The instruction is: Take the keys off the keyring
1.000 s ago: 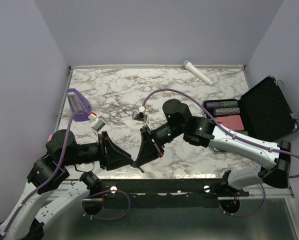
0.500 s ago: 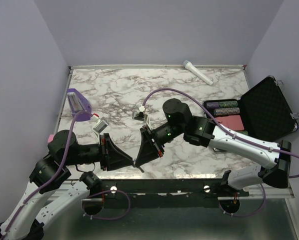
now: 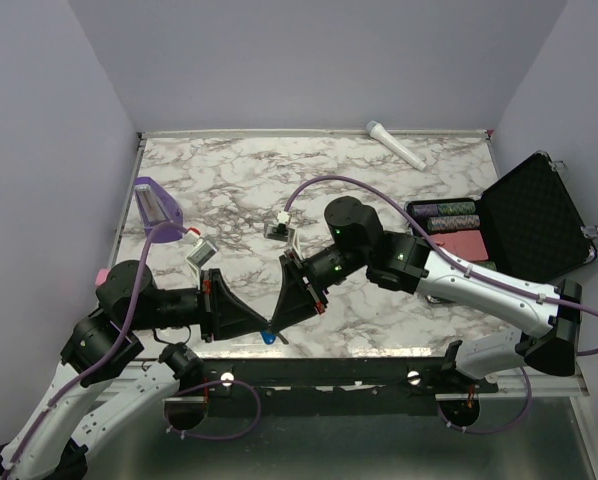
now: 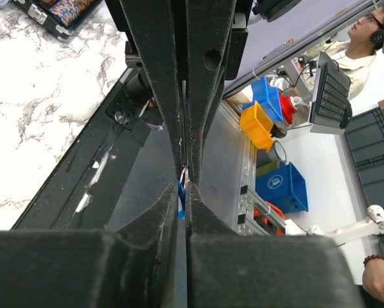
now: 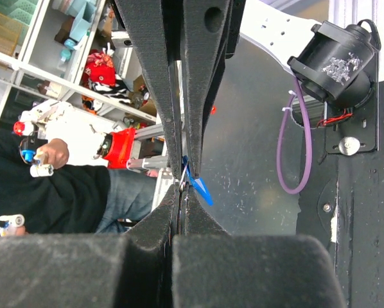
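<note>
Keyring (image 3: 269, 338) just swung into view below the tips, left gripper (image 3: 265, 327) and right gripper (image 3: 273, 322) both clamped on it, key probably not off yet.

A purple wedge (image 3: 157, 208) sits left on the marble table (image 3: 279, 170), a white tube (image 3: 397, 145) far back, and an open black case (image 3: 524, 215), seemingly with chips (image 3: 444, 216), right.

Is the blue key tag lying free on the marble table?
No, the blue key tag is held up where the left gripper and right gripper tips meet.
</note>
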{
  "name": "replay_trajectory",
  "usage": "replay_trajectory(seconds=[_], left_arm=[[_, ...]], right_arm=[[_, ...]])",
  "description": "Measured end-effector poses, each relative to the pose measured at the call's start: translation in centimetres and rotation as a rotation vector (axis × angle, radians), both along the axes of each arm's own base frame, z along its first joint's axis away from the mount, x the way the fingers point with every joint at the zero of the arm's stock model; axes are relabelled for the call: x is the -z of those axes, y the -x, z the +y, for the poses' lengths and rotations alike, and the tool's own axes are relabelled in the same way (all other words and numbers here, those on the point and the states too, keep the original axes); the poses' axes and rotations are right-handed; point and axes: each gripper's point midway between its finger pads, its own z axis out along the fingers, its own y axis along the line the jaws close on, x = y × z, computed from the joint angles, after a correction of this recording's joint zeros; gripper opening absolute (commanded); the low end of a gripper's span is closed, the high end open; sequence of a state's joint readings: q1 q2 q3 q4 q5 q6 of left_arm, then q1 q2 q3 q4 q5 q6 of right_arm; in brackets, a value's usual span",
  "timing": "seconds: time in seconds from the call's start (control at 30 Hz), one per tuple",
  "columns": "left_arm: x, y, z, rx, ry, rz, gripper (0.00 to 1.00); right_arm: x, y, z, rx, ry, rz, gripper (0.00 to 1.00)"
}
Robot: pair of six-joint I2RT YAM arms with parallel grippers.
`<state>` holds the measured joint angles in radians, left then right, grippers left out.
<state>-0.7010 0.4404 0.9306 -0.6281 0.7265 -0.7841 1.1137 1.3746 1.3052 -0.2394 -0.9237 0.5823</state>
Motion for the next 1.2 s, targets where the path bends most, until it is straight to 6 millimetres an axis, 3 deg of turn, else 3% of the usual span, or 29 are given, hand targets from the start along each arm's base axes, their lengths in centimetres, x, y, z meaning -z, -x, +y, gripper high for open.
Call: replay_trajectory(seconds=[0.3,0.77,0.93,1.2], left_arm=[[0.2,-0.2,0.1,-0.021,-0.013,0.011,0.0],[0.1,-1.8,0.9,-0.154,-0.021,0.02,0.0],[-0.9,-2.0,1.2,-0.195,0.008,0.016,0.0],[-2.0,-3.0,1.7,-0.278,0.057,0.024,0.0]], right_arm=[[0.2,-0.3,0.1,0.021,0.012,-0.002,0.03],[-0.7,-1.4,0.4,0.135,-0.018,-0.007,0.63],[-0.6,-2.7,-0.3,0.278,-0.042,0.0,0.64],[-1.5,-5.1,-1.5,0.54,-0.171,0.131,0.53]])
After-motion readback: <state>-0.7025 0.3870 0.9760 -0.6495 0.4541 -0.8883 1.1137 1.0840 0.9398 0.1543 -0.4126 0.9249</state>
